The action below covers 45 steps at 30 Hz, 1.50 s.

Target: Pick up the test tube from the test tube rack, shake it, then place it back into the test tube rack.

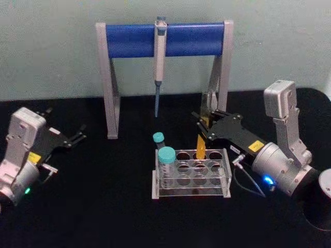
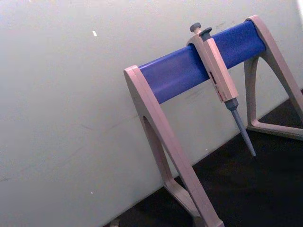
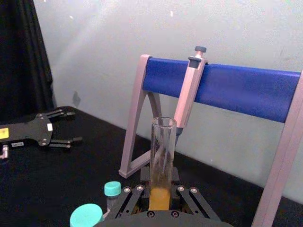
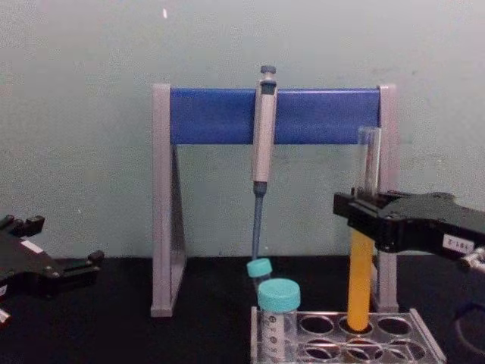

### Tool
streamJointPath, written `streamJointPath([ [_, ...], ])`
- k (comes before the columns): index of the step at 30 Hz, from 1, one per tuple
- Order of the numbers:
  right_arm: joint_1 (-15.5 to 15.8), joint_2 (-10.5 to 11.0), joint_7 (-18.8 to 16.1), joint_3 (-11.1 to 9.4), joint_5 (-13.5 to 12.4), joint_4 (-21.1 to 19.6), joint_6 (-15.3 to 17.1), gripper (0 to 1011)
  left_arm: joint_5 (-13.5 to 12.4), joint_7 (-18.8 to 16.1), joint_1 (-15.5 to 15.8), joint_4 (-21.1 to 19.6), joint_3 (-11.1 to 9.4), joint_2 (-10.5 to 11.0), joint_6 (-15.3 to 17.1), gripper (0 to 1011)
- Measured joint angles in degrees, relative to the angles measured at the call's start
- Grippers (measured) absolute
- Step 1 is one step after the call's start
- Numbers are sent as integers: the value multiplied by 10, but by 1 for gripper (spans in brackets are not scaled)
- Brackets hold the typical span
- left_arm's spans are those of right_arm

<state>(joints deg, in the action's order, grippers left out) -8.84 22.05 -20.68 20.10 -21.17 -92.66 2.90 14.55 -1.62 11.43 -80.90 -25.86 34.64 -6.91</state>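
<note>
The test tube is a slim clear glass tube with orange-yellow liquid in its lower part. It stands nearly upright, its bottom tip at the mouth of a back-row hole of the clear test tube rack. My right gripper is shut on the tube around mid-height, around the top of the liquid. In the head view the right gripper reaches in from the right over the rack, with the tube below it. The right wrist view shows the tube rising between the fingers. My left gripper is parked open at the far left.
Two teal-capped tubes stand in the rack's left end. Behind it is a grey-and-blue pipette stand with a pipette hanging on it. A round grey object lies at the right edge.
</note>
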Motion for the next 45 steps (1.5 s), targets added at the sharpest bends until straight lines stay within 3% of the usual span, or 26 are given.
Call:
streamJointPath([
  [45,6,-17,5,5,17,38,13,229,0,0,0,0,0,0,0,1001],
])
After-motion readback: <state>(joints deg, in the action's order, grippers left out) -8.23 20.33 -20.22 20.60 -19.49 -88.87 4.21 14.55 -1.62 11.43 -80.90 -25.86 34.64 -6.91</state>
